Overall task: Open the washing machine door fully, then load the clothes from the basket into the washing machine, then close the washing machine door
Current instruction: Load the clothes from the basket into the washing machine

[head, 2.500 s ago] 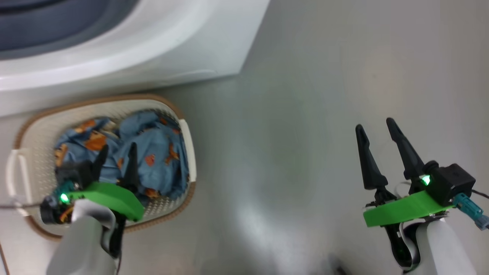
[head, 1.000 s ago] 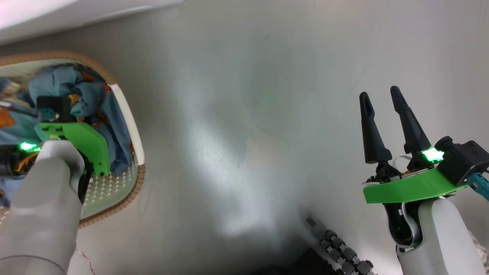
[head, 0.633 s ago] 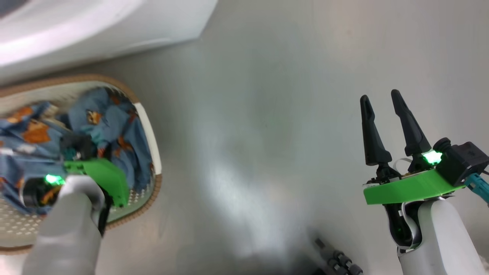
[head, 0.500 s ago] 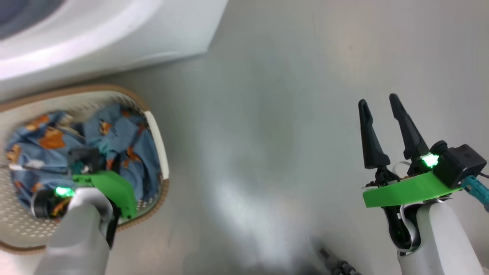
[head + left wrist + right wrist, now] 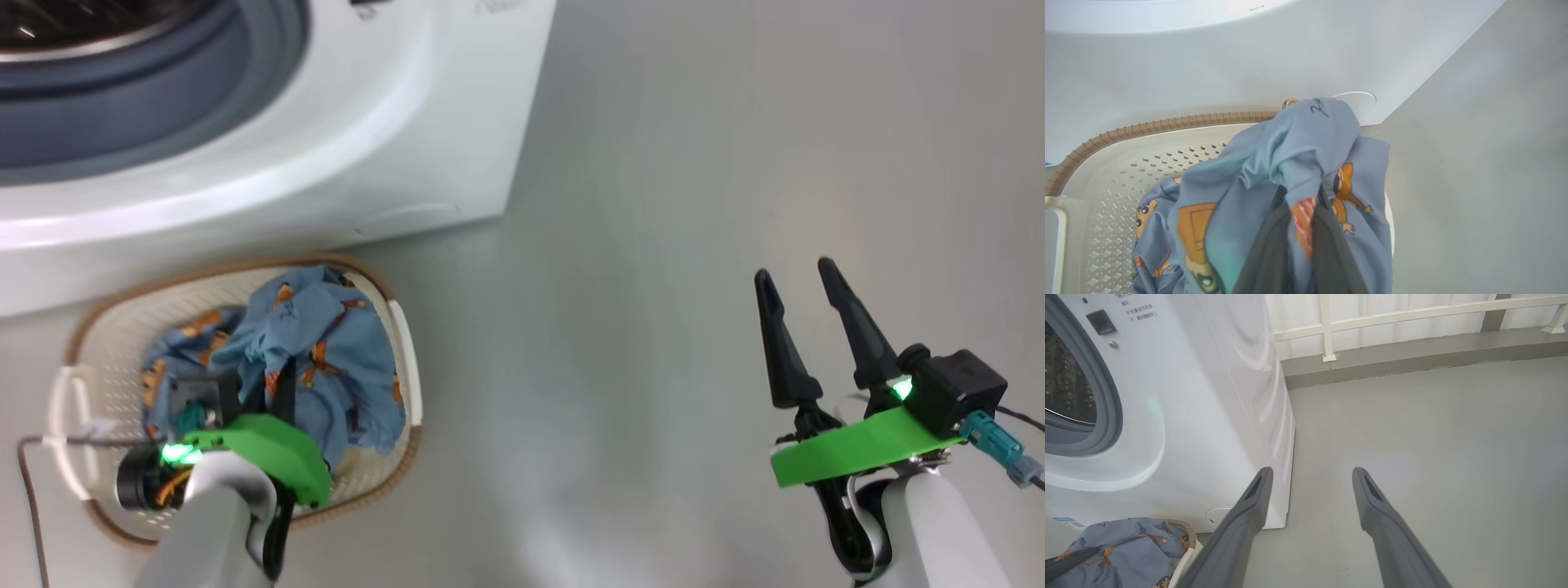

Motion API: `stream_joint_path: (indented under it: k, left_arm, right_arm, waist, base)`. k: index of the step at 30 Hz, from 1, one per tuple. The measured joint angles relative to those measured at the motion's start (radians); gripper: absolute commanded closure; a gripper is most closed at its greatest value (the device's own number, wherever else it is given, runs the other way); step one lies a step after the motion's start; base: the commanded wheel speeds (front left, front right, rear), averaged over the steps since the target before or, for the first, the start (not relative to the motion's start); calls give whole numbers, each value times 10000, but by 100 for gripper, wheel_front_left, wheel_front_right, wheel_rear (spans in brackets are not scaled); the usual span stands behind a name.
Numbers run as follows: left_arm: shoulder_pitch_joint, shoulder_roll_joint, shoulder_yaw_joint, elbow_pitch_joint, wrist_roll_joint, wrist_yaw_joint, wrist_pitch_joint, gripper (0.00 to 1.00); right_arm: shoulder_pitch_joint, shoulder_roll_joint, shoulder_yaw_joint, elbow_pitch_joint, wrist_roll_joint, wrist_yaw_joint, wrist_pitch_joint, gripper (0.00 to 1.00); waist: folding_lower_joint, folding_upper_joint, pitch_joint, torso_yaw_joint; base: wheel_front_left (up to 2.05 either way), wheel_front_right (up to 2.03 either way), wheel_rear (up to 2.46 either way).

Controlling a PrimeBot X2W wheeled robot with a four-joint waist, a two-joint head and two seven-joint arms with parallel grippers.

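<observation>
Left gripper (image 5: pixel 271 384) at lower left of head view, fingers pinched together on a fold of the clothes (image 5: pixel 335 343), pale forearm (image 5: pixel 212 523) below; right gripper (image 5: pixel 793 278) at lower right, fingers spread wide, holding nothing.

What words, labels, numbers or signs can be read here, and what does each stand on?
None reads in full.
Small grey print on the washing machine front, beside the drum opening: too small to read.
Blue label low on that front: too small to read.
Faint lettering on the front, head view: blurred.
Dark mark on the clothes, perhaps "2": uncertain.
</observation>
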Motion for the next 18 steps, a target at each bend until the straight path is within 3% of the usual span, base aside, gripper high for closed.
stream_joint_path:
  k: [18]
  left_arm:
    - [3381,-67,1317,-4890,746,343,0,100]
  right_arm:
    - [1027,-155,-77,447,2,0,0,0]
  waist:
    - [0,0,-2398,959]
  base:
    - [0,0,0]
